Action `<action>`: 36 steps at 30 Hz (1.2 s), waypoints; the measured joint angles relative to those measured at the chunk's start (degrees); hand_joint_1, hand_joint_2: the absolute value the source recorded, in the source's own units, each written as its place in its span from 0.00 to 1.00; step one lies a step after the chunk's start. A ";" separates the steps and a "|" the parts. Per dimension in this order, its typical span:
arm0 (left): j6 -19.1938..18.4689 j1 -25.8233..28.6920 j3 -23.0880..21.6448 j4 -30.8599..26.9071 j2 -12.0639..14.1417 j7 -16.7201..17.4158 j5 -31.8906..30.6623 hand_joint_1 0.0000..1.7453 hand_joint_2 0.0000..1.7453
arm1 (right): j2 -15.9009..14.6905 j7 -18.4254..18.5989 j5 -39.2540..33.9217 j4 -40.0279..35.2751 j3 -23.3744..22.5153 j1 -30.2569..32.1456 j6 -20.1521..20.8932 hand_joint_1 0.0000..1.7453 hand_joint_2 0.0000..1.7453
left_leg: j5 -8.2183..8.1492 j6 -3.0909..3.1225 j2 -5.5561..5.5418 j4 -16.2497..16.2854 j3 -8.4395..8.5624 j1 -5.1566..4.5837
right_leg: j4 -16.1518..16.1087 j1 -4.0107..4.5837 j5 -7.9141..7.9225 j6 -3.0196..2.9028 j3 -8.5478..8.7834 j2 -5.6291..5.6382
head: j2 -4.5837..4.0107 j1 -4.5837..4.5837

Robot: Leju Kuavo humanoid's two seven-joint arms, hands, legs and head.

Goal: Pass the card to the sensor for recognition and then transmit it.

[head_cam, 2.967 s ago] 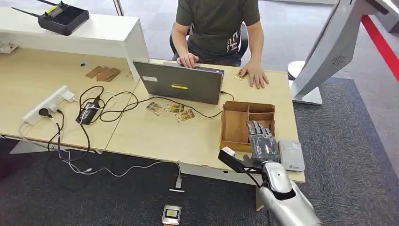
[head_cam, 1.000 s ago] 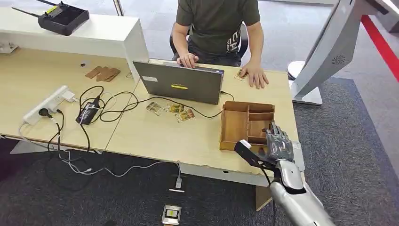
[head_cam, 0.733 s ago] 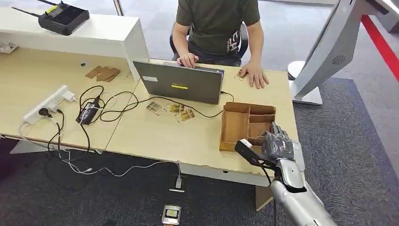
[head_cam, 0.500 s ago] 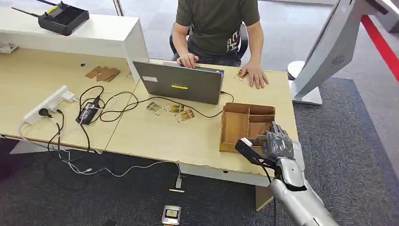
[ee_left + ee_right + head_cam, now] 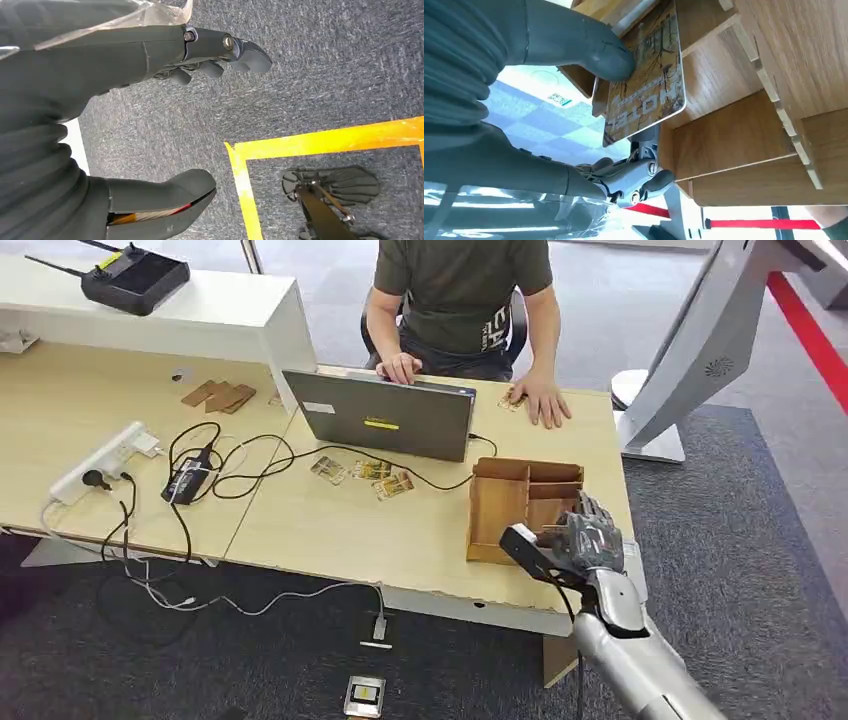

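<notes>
Wooden compartments of the brown divided tray (image 5: 500, 502) near the desk's corner are where our right hand (image 5: 588, 537) now works in the head view. Three seconds ago it lay flat over the tray; since then it has shifted toward the tray's right-hand cells and its fingers have curled in. We judge the card has just been picked, so the pass to the sensor comes next. The silver forearm rises from below, wrist bent forward over the desk edge, just above the flat grey reader pad (image 5: 632, 558).

Our left hand (image 5: 165, 125) in the left wrist view hangs over grey carpet, thumb and fingers apart, holding nothing.

From the right wrist view, the thick grey thumb (image 5: 589, 50) presses on the printed face of a brown-and-gold rectangular card (image 5: 649, 85), with darker fingers (image 5: 634, 180) behind it, so the right hand pinches the card. The card stands tilted over a wooden cell, apparently lifted out of it.
</notes>
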 joint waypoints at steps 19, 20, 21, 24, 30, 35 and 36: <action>-0.35 -0.45 0.00 0.00 0.00 0.52 -0.70 0.00 1.00 | -2.12 -0.07 0.59 -3.26 1.42 0.04 -2.10 0.76 1.00 | 0.00 0.00 0.00 0.00 -0.03 0.00 | 0.00 0.00 0.00 0.00 -0.04 0.00 | 0.00 0.00; -0.35 -0.49 0.00 0.00 0.00 0.52 -0.76 0.00 1.00 | -2.12 -0.46 0.37 -3.08 1.44 0.03 -2.43 0.75 1.00 | 0.00 0.00 0.00 0.00 -0.03 0.00 | 0.00 0.00 0.00 0.00 -0.04 0.00 | 0.00 0.00; -0.37 -0.52 0.00 0.00 0.00 0.52 -0.83 0.00 1.00 | -2.12 -0.88 0.17 -2.90 1.44 0.03 -2.78 0.75 1.00 | 0.00 0.00 0.00 0.00 -0.03 0.00 | 0.00 0.00 0.00 0.00 -0.04 0.00 | 0.00 0.00; -0.55 -0.62 0.00 0.00 0.00 0.52 -0.98 0.00 1.00 | -2.10 -1.60 -0.24 -2.29 1.44 0.02 -3.34 0.63 1.00 | 0.00 0.00 0.00 0.00 -0.04 0.00 | 0.00 0.00 0.00 0.00 -0.03 0.00 | 0.00 0.02; -0.87 -0.86 0.00 0.00 -0.02 0.52 -1.22 0.00 1.00 | -1.64 -5.29 -2.82 -0.30 1.46 -0.27 -2.69 0.56 1.00 | 0.00 0.00 -0.01 0.00 -0.04 0.00 | 0.00 0.00 0.00 0.00 -0.03 0.00 | 0.00 0.00; -1.07 -1.03 0.00 0.00 -0.02 0.55 -1.33 0.00 1.00 | -0.70 -8.72 -6.12 2.69 1.60 -0.93 1.18 1.00 1.00 | 0.00 0.00 0.02 0.00 0.02 0.00 | -0.01 0.01 0.00 0.00 0.00 0.01 | 0.00 0.00; -1.09 -1.05 0.00 0.00 -0.02 0.55 -1.33 0.00 1.00 | -0.55 -9.03 -6.47 3.17 1.60 -1.15 1.58 1.00 1.00 | 0.00 0.00 0.02 0.00 0.05 0.01 | -0.01 0.01 0.00 0.00 0.03 0.00 | 0.00 0.00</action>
